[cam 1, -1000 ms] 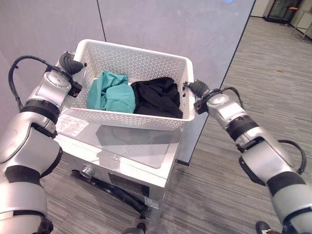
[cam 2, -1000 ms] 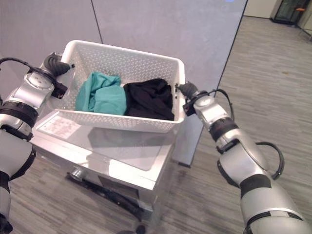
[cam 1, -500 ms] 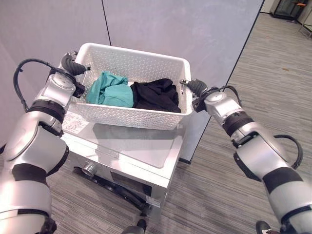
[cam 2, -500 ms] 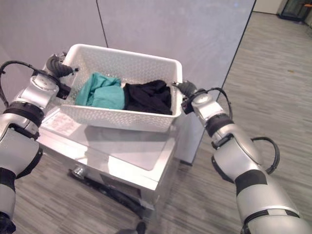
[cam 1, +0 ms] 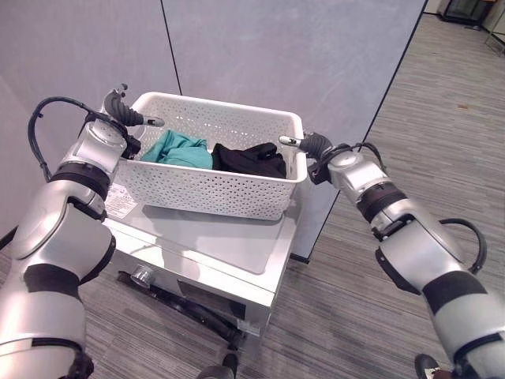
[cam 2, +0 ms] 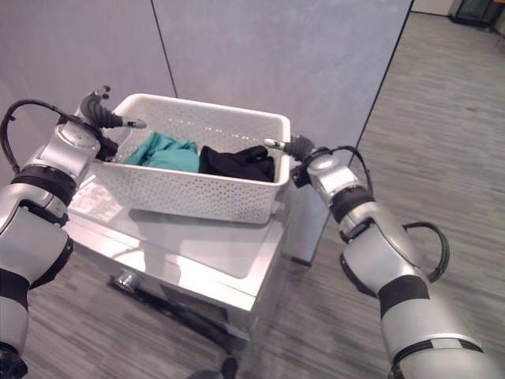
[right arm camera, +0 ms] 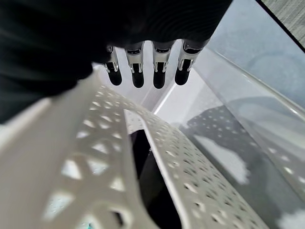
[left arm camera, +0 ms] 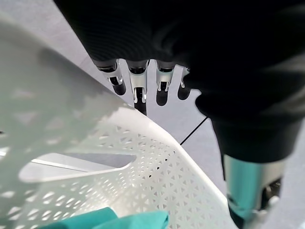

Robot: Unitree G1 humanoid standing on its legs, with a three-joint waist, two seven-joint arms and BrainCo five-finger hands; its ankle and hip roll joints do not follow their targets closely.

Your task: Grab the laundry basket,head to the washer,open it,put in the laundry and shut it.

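Two hands stand at the short ends of the white perforated laundry basket (cam 1: 213,189), which rests flat on the grey top of the washer (cam 1: 229,245). The left hand (cam 1: 125,117) sits at the basket's left end wall, with its thumb extended straight over the rim and the fingers apart; the left wrist view shows the fingers (left arm camera: 138,88) straight outside the rim, curled around nothing. The right hand (cam 1: 304,144) sits at the basket's right end, just beside the rim, with its thumb pointing straight over the basket. The right wrist view shows its fingers (right arm camera: 138,71) extended in a row past the basket's end wall and its handle cut-out, gripping nothing. Both hands are therefore spread wide and hold nothing. Inside the basket, a teal garment (cam 1: 177,150) lies in the left half and a black garment (cam 1: 251,159) lies in the right half, the two touching near the middle. A white label (cam 1: 120,202) is fixed to the washer top at its left edge, just beside the basket. Grey partition panels (cam 1: 260,55) stand behind the washer, and grey striped flooring (cam 1: 442,118) extends to the right.
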